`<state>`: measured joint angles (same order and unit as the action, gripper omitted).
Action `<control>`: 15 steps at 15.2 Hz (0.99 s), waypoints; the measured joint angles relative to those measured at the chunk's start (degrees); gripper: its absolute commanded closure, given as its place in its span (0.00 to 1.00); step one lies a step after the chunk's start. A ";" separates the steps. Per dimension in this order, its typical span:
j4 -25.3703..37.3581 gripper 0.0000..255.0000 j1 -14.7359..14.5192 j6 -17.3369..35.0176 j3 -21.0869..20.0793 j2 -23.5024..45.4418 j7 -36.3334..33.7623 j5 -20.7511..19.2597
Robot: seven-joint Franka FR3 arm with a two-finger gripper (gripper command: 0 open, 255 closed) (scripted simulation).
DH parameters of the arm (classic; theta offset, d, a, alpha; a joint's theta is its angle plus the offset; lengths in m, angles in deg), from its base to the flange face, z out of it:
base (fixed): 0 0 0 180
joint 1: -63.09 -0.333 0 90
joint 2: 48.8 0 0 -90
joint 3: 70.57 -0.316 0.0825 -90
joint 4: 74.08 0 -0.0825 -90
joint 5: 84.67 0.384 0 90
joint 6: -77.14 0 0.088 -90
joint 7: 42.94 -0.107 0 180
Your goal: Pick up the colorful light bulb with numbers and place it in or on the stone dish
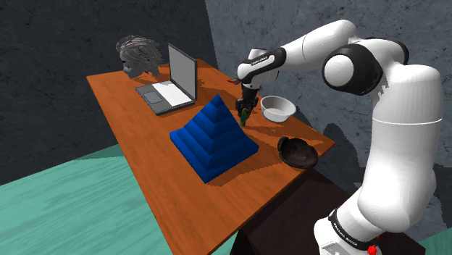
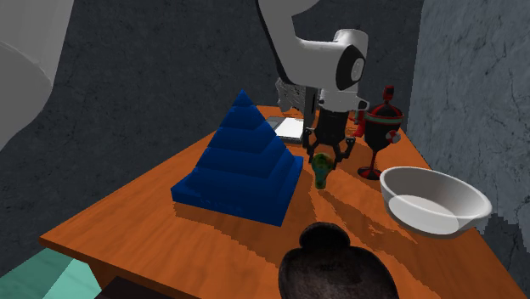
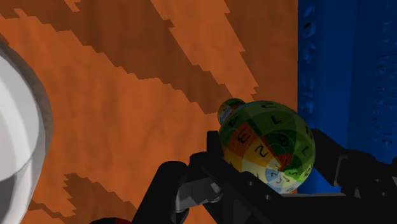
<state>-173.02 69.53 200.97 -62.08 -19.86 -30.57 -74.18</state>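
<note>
Jaws were clamped on the colorful light bulb (image 3: 267, 146), one on each side of its round globe, with the narrow neck pointing away from me toward the counter (image 1: 145, 145). The globe was patched in green, yellow and red, with black numbers printed on the patches.

From the shoulder view the bulb (image 1: 245, 114) hung under my wrist, low over the wood. I could not tell whether its neck was clear of the surface or just touching it. It sat between the blue stepped pyramid (image 1: 214, 141) and the white bowl (image 1: 277, 109), nearer the pyramid.

I judged the bulb light, hollow and stiff, and probably brittle and smooth-skinned. A round glossy globe gives two flat pads little to bite on and could squirt out or roll if squeezed off centre. The widest part of the globe, where I had it, looked like the right place to hold, with firm but not crushing pressure. The neck was too thin and too close to the counter to be a better choice.

The stone dish (image 1: 297, 152) was a dark, shallow, rough-looking thing near the counter's edge toward my stand, well apart from the bulb and past the white bowl. In the second exterior view the dish (image 2: 340, 267) lay nearest the camera, with a red and black goblet (image 2: 378, 136) standing behind the bowl (image 2: 433, 200). A low, gentle release there seemed wise.
</note>
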 measured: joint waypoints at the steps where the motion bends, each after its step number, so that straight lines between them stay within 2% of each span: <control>1: -0.05 1.00 -0.04 -0.31 0.04 -0.37 -0.07 -0.08; 15: 3.95 1.00 -0.22 -8.87 0.66 -5.06 -1.30 -1.38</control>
<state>-169.07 69.31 192.10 -61.42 -24.92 -31.87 -75.56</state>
